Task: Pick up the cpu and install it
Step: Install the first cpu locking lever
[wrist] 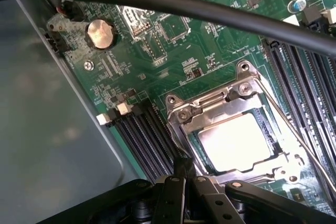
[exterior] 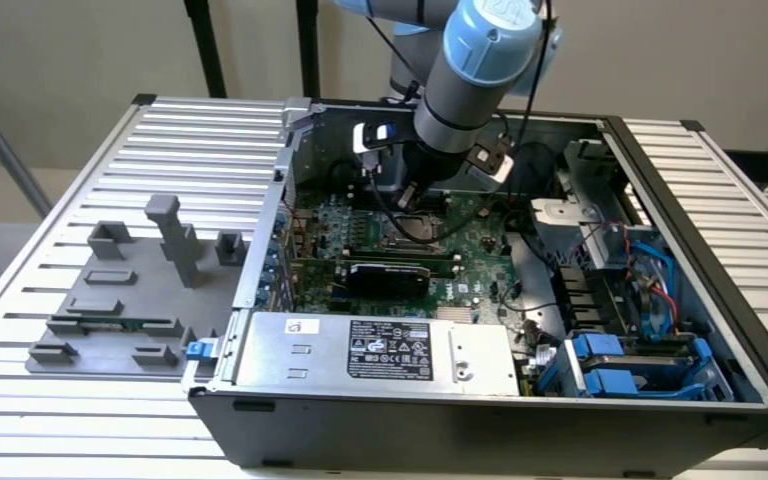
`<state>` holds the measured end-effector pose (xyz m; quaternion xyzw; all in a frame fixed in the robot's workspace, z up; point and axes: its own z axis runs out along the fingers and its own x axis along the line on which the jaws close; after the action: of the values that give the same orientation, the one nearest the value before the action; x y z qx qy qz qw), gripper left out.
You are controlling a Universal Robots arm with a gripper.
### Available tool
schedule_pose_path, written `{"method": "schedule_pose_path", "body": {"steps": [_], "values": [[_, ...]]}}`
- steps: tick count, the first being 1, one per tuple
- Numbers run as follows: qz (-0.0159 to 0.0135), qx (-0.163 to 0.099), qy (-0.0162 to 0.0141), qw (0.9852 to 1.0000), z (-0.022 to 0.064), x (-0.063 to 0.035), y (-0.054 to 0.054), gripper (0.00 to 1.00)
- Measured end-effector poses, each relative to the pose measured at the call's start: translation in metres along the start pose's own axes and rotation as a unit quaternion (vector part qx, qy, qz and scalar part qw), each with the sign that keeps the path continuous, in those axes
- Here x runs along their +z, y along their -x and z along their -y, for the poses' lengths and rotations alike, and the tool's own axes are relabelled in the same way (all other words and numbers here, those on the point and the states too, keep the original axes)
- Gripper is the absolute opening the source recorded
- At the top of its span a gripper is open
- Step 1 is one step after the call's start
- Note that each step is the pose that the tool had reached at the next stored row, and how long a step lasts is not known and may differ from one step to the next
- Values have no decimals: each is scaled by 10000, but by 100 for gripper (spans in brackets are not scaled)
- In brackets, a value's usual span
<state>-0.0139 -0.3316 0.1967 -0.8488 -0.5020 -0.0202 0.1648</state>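
One arm reaches down into the open PC case (exterior: 491, 420) on the slatted bench (exterior: 37, 400). gripper (exterior: 411, 195) hangs low over the motherboard (exterior: 398, 250), toward the far edge of the bench. Wrist view: black gripper (wrist: 181, 192) body sits just beside the socket frame (wrist: 231, 103); it is closed, and nothing is seen held in it.

cpu (wrist: 236, 142) lies flat inside the socket frame, silvery top up, glare across it. Metal load plate surrounds it on all sides, with a thin lever wire (wrist: 294, 129) running along one side. It looks seated in the socket already, judging from how level it lies within the frame, though whether the latch is closed I cannot tell.

Handling, as a judgement: light, stiff, thin, smooth metal lid, so slippery on top. Underside contacts and socket pins are fragile; no tilting or dragging. Best hold is by two opposite edges of the rim, not the top face.

Orientation: near square, so no real long axis; its sides run parallel to the socket frame and to the dark memory slots (wrist: 142, 140) just beside it. Corner marker not readable.

Grey fixture blocks (exterior: 131, 290) sit on the bench at the exterior view's left, close beside the case. Black cable (wrist: 157, 3) crosses the wrist view.
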Motion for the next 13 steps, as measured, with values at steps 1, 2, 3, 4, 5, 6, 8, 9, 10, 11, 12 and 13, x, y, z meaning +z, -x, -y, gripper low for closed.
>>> {"method": "schedule_pose_path", "body": {"steps": [1, 2, 3, 4, 5, 6, 8, 9, 10, 11, 12, 13], "values": [[1, 0, 0, 10000, -7, -1, -4, 11], [1, 0, 0, 10000, -15, -1, -8, 11], [0, 0, 0, 10000, -23, -1, -12, 11], [1, 0, 0, 10000, -31, -1, -16, 11], [1, 0, 0, 10000, -39, -1, -20, 11], [0, 0, 0, 10000, -45, 0, -23, 11], [0, 0, 0, 10000, -56, 2, -28, 11], [-1, 0, 0, 10000, -60, 3, -30, 11], [0, 0, 0, 10000, -65, 4, -32, 11], [0, 0, -1, 10000, -70, 6, -34, 11], [1, 1, 0, 10000, -75, 8, -36, 11], [1, 0, 0, 10000, -81, 10, -38, 11]]}}
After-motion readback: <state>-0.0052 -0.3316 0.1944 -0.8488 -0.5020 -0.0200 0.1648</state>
